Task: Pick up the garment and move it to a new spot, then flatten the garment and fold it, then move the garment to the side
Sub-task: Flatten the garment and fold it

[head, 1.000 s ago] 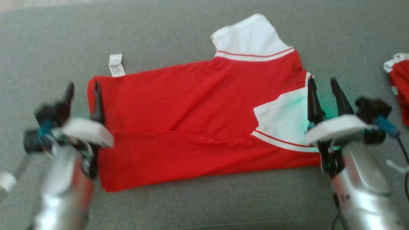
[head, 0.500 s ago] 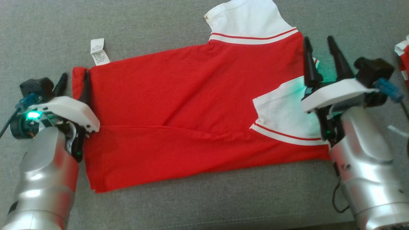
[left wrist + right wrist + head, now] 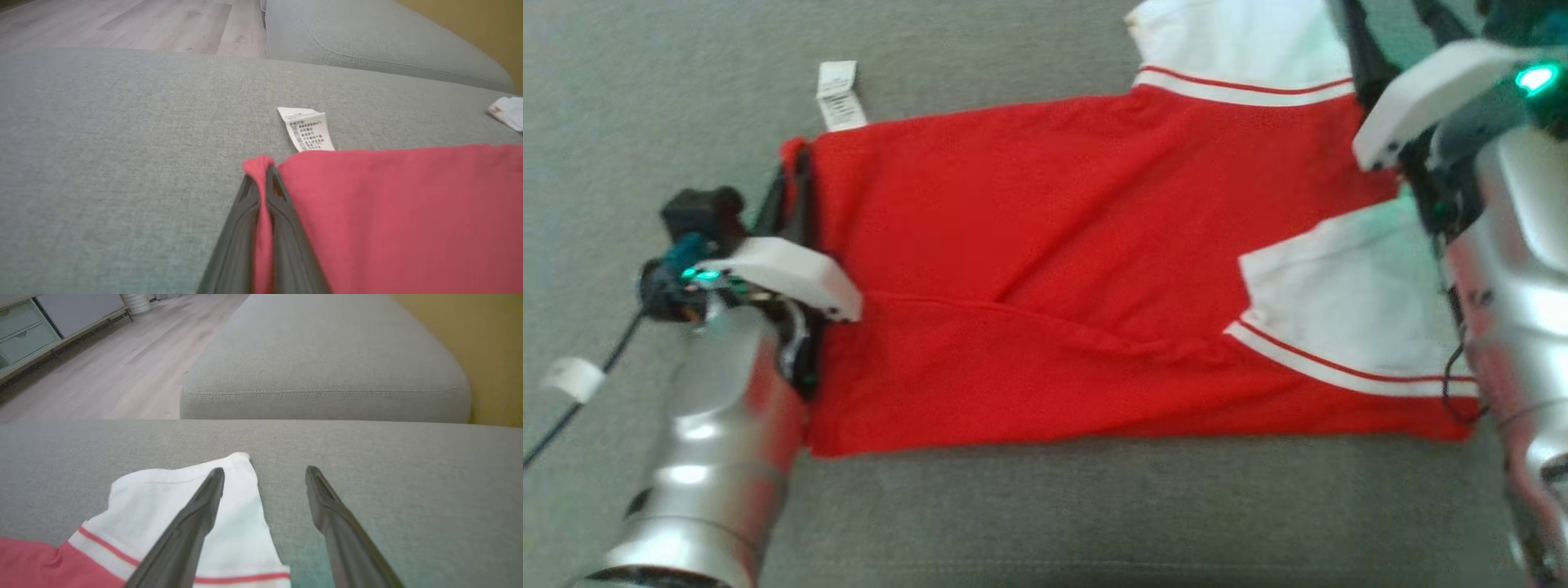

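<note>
Sofa (image 3: 621,98): grey and soft. The shirt lies on it.
Left pincer (image 3: 261,173): shut tight on the left edge of the shirt. A bit of red cloth is squeezed between its two dark fingers.
Tag (image 3: 840,96): small and white. It sticks out at the shirt's top edge, near the left pincer.
Shirt (image 3: 1029,269): red, mostly flat, with a long crease across the middle.
Top sleeve (image 3: 1241,41): white with a red stripe.
Lower sleeve (image 3: 1347,302): white too, folded onto the red part.
Right pincer (image 3: 265,470): wide open, holding nothing. One finger is over the top sleeve, the other over bare sofa.
</note>
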